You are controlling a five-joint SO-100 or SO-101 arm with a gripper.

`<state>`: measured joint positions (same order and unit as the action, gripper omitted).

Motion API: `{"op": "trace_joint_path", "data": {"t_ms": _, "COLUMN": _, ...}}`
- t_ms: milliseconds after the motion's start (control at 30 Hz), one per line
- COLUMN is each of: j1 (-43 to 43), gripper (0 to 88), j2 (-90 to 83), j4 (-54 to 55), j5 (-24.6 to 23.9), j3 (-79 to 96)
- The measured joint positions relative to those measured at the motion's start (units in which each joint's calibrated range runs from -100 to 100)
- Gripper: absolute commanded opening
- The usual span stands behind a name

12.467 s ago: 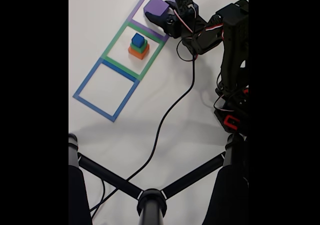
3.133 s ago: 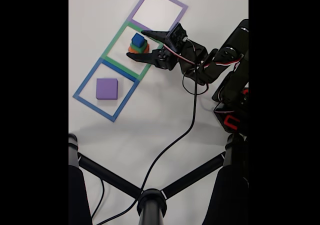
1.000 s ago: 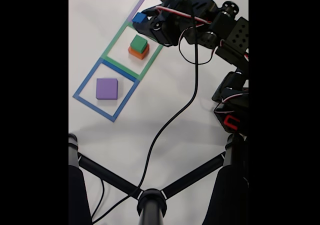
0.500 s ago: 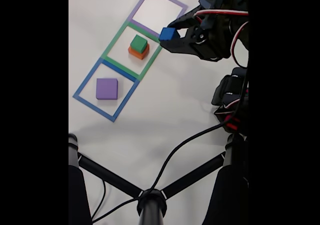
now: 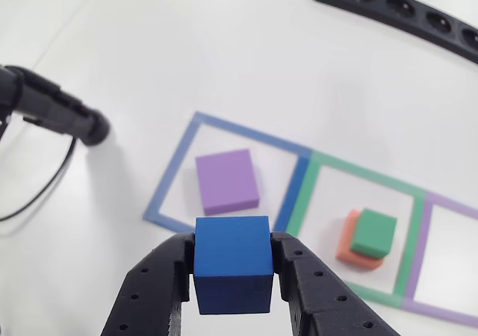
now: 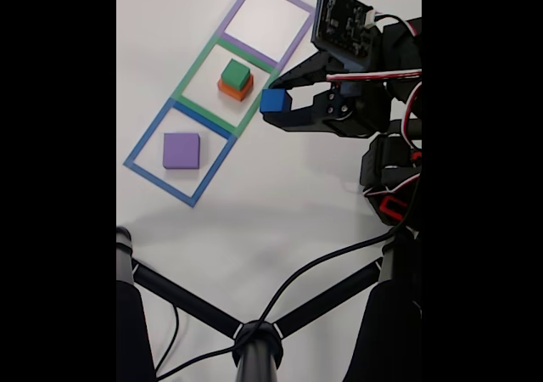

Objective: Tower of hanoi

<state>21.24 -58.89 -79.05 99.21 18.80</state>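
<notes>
Matte blue cube (image 5: 231,271) sits clamped in black pincer (image 5: 233,276).

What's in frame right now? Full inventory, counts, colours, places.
blue cube: 1, blue, clamped between the gripper fingers, off the table
purple block: 1, purple, flat inside the blue tape square
green block: 1, green, on top of the orange block
orange block: 1, salmon-orange, inside the green tape square
tape squares: 3 in a row, blue, green, purple; purple one holds no block
black bar: 1, black, round holes, top edge of the other view
black stand: 1, bottom of the fixed view
gripper: 1, black, shut on the cube
</notes>
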Motion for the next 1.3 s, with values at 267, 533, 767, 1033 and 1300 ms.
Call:
{"op": "trace_joint_path", "data": {"t_ms": 267, "j1": 0.2, "gripper": 3.2, "j2": 0.0, "j4": 25.5, "j5": 0.0, "j3": 26.5}}
{"op": "trace_joint_path", "data": {"t_ms": 533, "j1": 0.1, "gripper": 3.4, "j2": 13.3, "j4": 66.5, "j5": 0.2, "j3": 50.2}}
{"op": "trace_joint_path", "data": {"t_ms": 767, "j1": 0.0, "gripper": 3.7, "j2": 34.8, "j4": 96.1, "j5": 0.2, "j3": 52.8}}
{"op": "trace_joint_path", "data": {"t_ms": 1033, "j1": -0.1, "gripper": 4.1, "j2": 49.6, "j4": 113.6, "j5": 0.2, "j3": 52.9}}
{"op": "trace_joint_path", "data": {"t_ms": 1300, "j1": 1.4, "gripper": 4.0, "j2": 59.3, "j4": 122.1, "j5": 0.2, "j3": 52.1}}
